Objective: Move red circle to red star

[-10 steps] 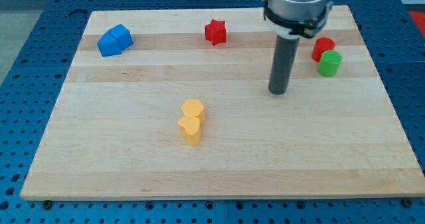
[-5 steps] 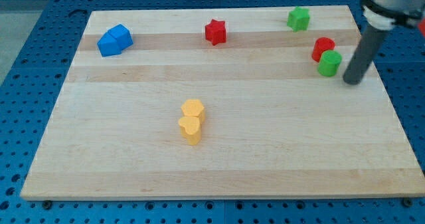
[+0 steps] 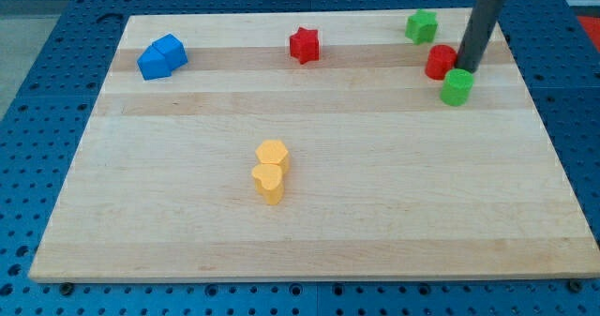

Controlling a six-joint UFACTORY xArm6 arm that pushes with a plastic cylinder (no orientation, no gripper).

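The red circle [image 3: 440,62] sits near the view's upper right on the wooden board. My tip [image 3: 466,68] touches its right side, with the rod rising toward the view's top right. The red star [image 3: 304,45] lies near the view's top, well left of the red circle. A green circle [image 3: 457,87] sits just below and right of the red circle, close under my tip.
A green star-like block [image 3: 422,25] lies at the top right, above the red circle. Two blue blocks [image 3: 161,56] sit together at the upper left. Two yellow blocks [image 3: 270,171] sit together in the middle. The board's right edge [image 3: 544,119] is near my tip.
My tip swept from the board's middle to the right, then up behind the red circle. The red circle has shifted left and slightly up; the green circle moved a little left.
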